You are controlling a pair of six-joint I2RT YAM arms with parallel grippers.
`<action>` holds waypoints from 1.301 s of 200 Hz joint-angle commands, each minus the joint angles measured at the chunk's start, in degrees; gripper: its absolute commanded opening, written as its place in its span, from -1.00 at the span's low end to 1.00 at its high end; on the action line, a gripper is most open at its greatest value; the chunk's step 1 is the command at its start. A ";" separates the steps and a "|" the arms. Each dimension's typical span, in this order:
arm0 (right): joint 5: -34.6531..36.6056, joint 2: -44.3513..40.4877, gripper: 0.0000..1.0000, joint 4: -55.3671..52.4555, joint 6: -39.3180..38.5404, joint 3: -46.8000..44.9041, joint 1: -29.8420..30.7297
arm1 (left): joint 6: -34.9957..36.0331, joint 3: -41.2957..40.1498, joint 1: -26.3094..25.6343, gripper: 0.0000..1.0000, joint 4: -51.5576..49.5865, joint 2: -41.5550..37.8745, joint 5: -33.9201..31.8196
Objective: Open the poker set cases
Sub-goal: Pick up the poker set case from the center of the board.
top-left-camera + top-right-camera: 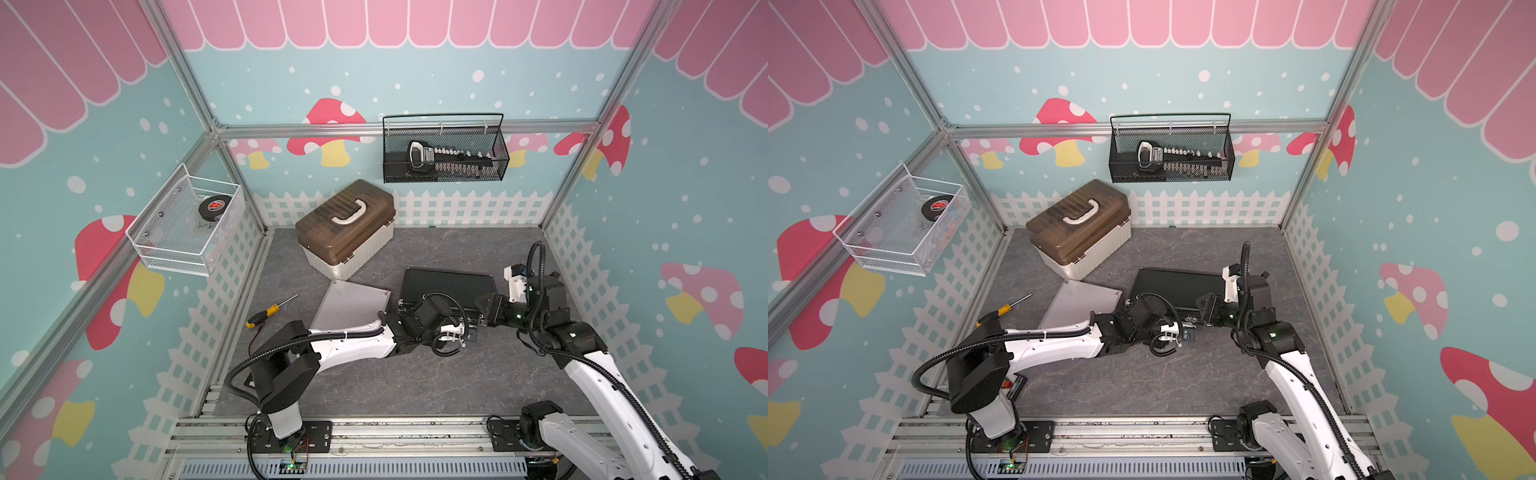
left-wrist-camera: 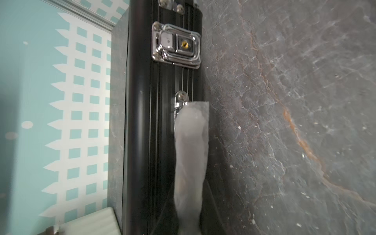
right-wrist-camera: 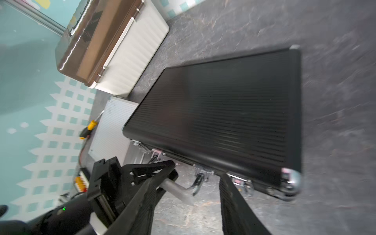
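Both poker set cases lie flat with their lids down: the black case (image 1: 446, 284) (image 1: 1177, 284) (image 3: 219, 114) and, to its left, the silver case (image 1: 351, 305) (image 1: 1081, 303) (image 3: 109, 132). My left gripper (image 1: 467, 332) (image 1: 1188, 332) (image 2: 192, 105) is shut at the black case's front side, its taped fingers (image 2: 191, 152) reaching the handle mount (image 2: 181, 97). Whether they pinch the handle (image 3: 198, 181) I cannot tell. One chrome latch (image 2: 176, 45) lies flat beyond the tips. My right gripper (image 1: 482, 309) (image 1: 1205, 306) (image 3: 197, 171) hovers open over the same front edge, empty.
A cream box with a brown lid (image 1: 345, 226) stands behind the silver case. A yellow-handled screwdriver (image 1: 268, 311) lies to the left. A white wire basket (image 1: 187, 224) and a black mesh basket (image 1: 444, 149) hang on the walls.
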 commanded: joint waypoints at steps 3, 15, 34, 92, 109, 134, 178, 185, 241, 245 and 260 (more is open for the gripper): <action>8.96 -2.60 0.04 -6.08 -15.87 0.97 -0.36 | -3.74 3.17 0.93 -1.00 -1.60 -4.69 4.92; 11.07 -4.11 0.08 -5.43 -22.51 0.99 -0.36 | -2.77 3.45 0.93 -1.00 -1.73 -4.91 4.45; 13.77 -4.47 0.15 -5.38 -31.17 2.26 -0.31 | -1.92 4.72 1.46 -1.00 -2.05 -5.36 4.77; 8.39 -6.72 0.20 -5.53 -61.94 3.01 0.29 | 0.92 9.96 2.94 -1.00 -6.56 -4.90 9.92; 7.96 -8.90 0.21 -2.29 -68.97 0.40 0.52 | 0.40 10.71 3.52 -1.00 -6.80 -5.02 11.16; 5.22 -10.64 0.23 0.22 -77.39 -2.29 0.61 | -0.21 12.23 4.14 -1.00 -8.59 -4.88 12.16; 4.22 -13.31 0.23 3.11 -88.30 -8.94 1.64 | -1.25 12.96 4.34 -1.00 -8.80 -5.32 13.52; 4.37 -14.01 0.24 4.26 -89.19 -10.30 1.74 | -1.43 13.22 4.34 -1.00 -9.02 -5.52 13.78; 3.96 -15.67 0.21 10.32 -92.49 -13.83 1.76 | -3.93 16.11 4.60 -1.00 -11.96 -6.74 14.71; 4.02 -15.84 0.21 10.78 -92.70 -13.98 1.75 | -4.07 16.26 4.66 -1.00 -12.10 -6.94 14.88; 2.86 -15.88 0.21 10.84 -92.89 -14.03 1.75 | -4.77 16.82 4.69 -1.00 -12.34 -7.49 15.27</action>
